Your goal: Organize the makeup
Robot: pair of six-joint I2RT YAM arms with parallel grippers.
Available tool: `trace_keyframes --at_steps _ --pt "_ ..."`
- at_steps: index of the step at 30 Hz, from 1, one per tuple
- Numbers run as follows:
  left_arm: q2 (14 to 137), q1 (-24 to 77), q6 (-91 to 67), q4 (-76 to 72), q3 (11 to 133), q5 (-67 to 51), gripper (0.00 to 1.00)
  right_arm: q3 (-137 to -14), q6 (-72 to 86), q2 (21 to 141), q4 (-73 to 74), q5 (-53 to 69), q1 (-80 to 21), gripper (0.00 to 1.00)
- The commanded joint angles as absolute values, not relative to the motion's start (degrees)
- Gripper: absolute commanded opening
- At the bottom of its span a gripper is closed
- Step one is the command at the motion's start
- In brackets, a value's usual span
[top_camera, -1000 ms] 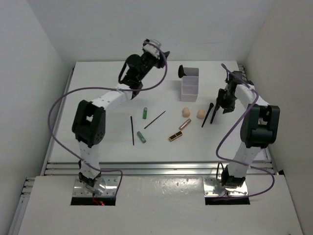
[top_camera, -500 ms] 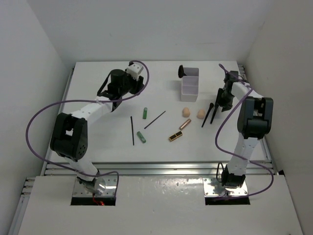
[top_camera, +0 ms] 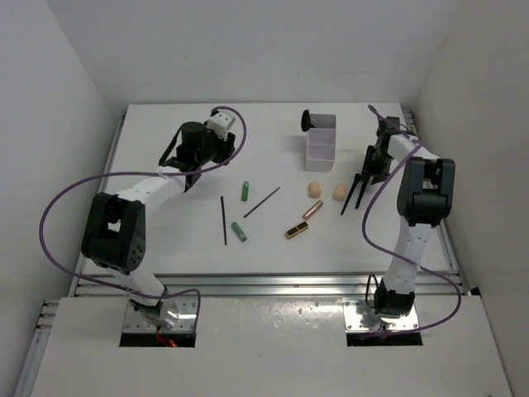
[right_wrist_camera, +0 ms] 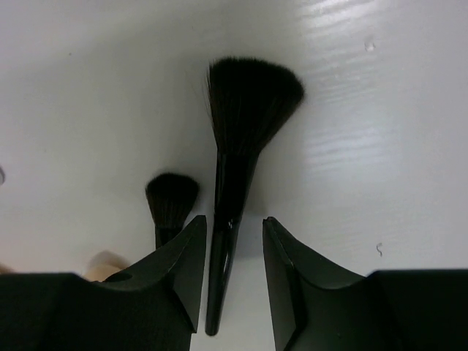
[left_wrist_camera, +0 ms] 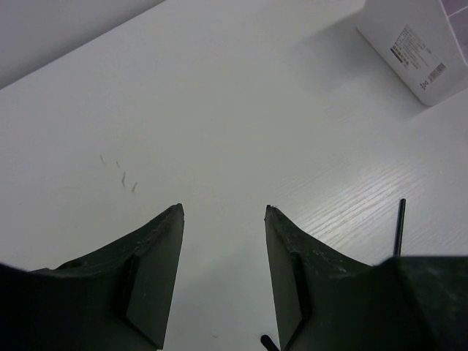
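Presently the right hand (right_wrist_camera: 234,219) is open, its fingers (right_wrist_camera: 183,270) straddling the handle of the large black brush (right_wrist_camera: 245,124). That handle runs up between them with a little gap on either side, and the fan of bristles lies spread on the worktop (right_wrist_camera: 380,131) beyond the tips. The small black brush (right_wrist_camera: 172,201) lies just beside the large one, roughly parallel, outside the fingers. A peach edge, probably a sponge, peeks past the same finger.

Top view: this hand sits at the right side of the worktop, with both brushes pointing back toward the arm bases. The two peach sponges (top_camera: 314,189) (top_camera: 338,193) lie near, to their left. Nearer the centre are the rose-gold tube (top_camera: 312,209) and the gold-black lipstick (top_camera: 296,231).

The left hand (left_wrist_camera: 223,208) is open and empty, over bare worktop at the far left. One thin black stick (left_wrist_camera: 398,227) shows past its finger.

Between the arms lie two thin sticks (top_camera: 224,220) (top_camera: 261,202) and two green tubes (top_camera: 245,191) (top_camera: 238,232), well apart from one another. The white compartmented box (top_camera: 321,146) stands at the far middle, with a dark brush head (top_camera: 307,121) at its back left corner.
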State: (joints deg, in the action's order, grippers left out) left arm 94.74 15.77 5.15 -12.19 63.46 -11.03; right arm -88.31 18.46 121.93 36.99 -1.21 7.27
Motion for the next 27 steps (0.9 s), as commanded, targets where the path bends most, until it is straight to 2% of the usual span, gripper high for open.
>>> trace_keyframes --at_steps 1,4,11,14,16,22,27 --pt "92.5 15.6 6.0 -13.9 63.0 -9.5 0.54 -92.8 20.0 125.1 38.2 -0.4 6.9 0.37" --pt "92.5 15.6 6.0 -13.9 62.4 -9.5 0.54 -94.9 19.7 127.2 40.3 -0.4 6.9 0.36" --pt "92.5 15.6 6.5 -14.4 62.4 -9.0 0.54 -94.2 18.2 126.6 43.3 -9.1 7.6 0.3" --pt "92.5 15.6 7.1 -14.4 62.4 -9.0 0.54 -94.5 16.1 126.7 44.2 -8.7 8.0 0.16" --pt "93.1 15.6 7.6 -14.4 62.4 -9.0 0.54 -94.7 14.8 127.0 45.4 -7.5 8.0 0.0" --pt "93.1 15.6 7.6 -14.4 62.4 -9.0 0.54 -88.3 14.3 119.9 37.6 -2.6 9.1 0.0" --pt "94.3 15.6 7.6 -14.9 62.4 -10.1 0.45 -85.3 9.6 106.7 24.0 -3.1 5.5 0.0"
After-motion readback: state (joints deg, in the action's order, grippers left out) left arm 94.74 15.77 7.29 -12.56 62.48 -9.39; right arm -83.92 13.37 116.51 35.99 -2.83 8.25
